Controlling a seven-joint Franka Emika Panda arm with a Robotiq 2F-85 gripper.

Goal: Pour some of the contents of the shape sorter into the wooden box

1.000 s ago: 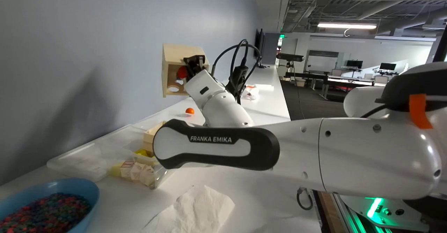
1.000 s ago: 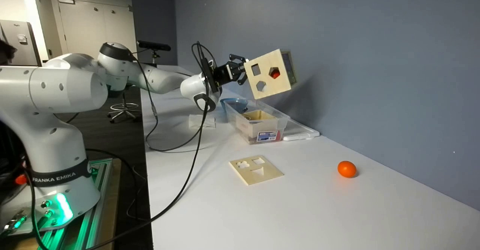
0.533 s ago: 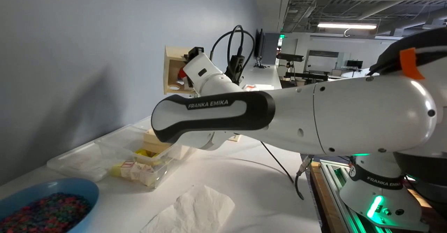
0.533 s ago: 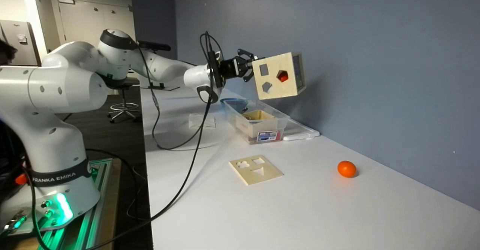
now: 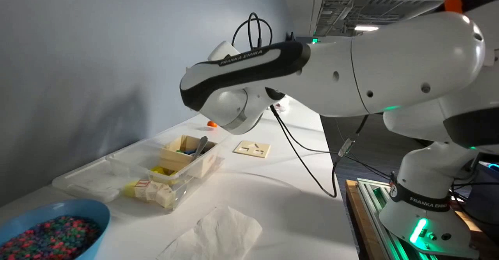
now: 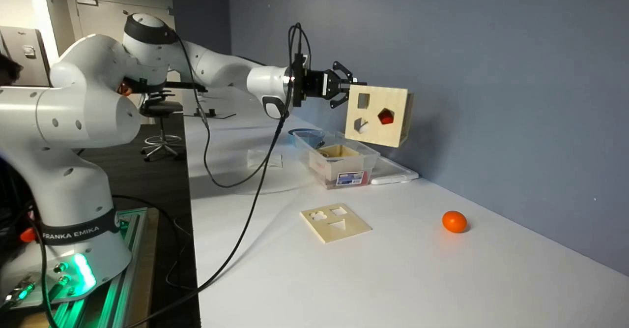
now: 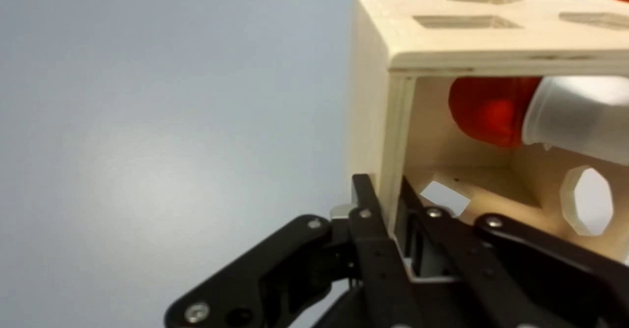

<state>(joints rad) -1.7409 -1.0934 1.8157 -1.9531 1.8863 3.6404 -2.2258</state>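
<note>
The shape sorter is a pale wooden cube with cut-out holes, held in the air beside the wall. My gripper is shut on one of its side walls. In the wrist view, the gripper's fingers sit on either side of that wall. The sorter's open side shows a red cup-like piece and a translucent white one inside. The arm hides the sorter and gripper in an exterior view. The wooden box stands in a clear plastic bin, with small coloured things and a grey utensil in it; it also shows here.
The clear bin also holds yellow and paper-wrapped items. Its lid lies beside it by the wall. A blue bowl, a paper towel, a wooden cut-out panel and an orange ball are on the table.
The arm's elbow and forearm have risen. The sorter, still gripped, has moved right and slightly down in an exterior view, and its tilt has changed. It has become hidden behind the arm elsewhere.
</note>
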